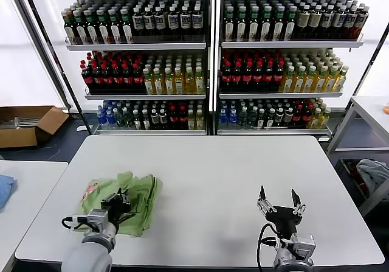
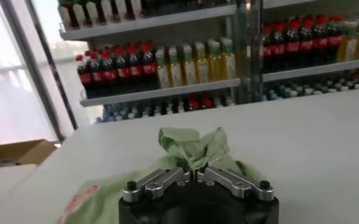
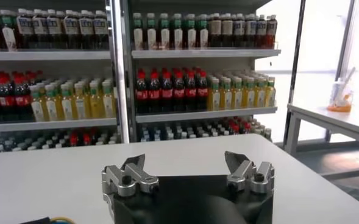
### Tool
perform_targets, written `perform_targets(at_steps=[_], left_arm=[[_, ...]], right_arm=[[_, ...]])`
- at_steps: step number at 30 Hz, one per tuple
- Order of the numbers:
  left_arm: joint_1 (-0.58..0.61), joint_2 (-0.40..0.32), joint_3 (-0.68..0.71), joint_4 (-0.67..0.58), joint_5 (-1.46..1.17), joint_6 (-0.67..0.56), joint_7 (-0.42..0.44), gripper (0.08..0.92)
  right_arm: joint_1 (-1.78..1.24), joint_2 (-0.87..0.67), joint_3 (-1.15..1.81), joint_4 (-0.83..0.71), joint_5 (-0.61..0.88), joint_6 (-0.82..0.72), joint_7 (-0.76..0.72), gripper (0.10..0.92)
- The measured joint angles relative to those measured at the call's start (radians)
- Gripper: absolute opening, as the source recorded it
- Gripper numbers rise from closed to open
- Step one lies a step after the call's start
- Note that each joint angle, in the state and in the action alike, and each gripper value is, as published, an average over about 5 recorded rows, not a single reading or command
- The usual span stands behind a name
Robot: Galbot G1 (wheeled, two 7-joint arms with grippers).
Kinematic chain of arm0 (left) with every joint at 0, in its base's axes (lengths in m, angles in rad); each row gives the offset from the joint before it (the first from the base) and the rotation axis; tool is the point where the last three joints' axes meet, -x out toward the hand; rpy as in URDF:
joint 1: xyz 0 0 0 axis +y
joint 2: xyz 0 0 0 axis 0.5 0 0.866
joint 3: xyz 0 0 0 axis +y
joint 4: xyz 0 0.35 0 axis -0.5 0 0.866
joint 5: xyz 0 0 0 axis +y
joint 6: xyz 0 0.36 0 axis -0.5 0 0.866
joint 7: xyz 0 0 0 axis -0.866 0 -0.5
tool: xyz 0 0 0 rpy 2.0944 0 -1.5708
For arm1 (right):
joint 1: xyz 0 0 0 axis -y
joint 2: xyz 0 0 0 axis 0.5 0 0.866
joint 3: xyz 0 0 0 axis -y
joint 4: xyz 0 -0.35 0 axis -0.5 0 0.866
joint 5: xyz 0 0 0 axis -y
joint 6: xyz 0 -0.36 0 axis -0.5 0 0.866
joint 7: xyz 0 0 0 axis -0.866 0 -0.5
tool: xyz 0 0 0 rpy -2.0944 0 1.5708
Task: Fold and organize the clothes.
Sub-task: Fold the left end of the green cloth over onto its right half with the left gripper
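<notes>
The clothes, a light green polo shirt, lie crumpled on the white table at its front left, red-and-white print facing left. My left gripper sits over the shirt's near side, shut on a pinched fold of the green fabric, which bunches up just beyond the closed fingertips. My right gripper hovers at the table's front right, far from the shirt, open with nothing between its fingers.
Drink shelves stand behind the table. A second white table at the left carries a blue cloth. A cardboard box lies on the floor at left. More furniture with a grey-white cloth heap stands at right.
</notes>
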Motion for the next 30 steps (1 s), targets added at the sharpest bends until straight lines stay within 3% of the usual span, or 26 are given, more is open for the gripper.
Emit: perform_targets(at_steps=[9, 22, 30], left_arm=[[0.002, -0.053, 0.074, 0.049, 0.059, -0.019, 0.024, 0.140], [0.027, -0.115, 0.123, 0.117, 0.142, -0.142, 0.035, 0.508], [0.051, -0.133, 0.163, 0.047, -0.012, -0.196, 0.062, 0.742]], right_arm=[[-0.002, -0.001, -0.013, -0.021, -0.008, 0.013, -0.001, 0.823], [0.007, -0.010, -0.022, -0.042, -0.008, 0.019, -0.003, 0.823], [0.011, -0.008, -0.027, -0.052, -0.008, 0.021, -0.003, 0.823]])
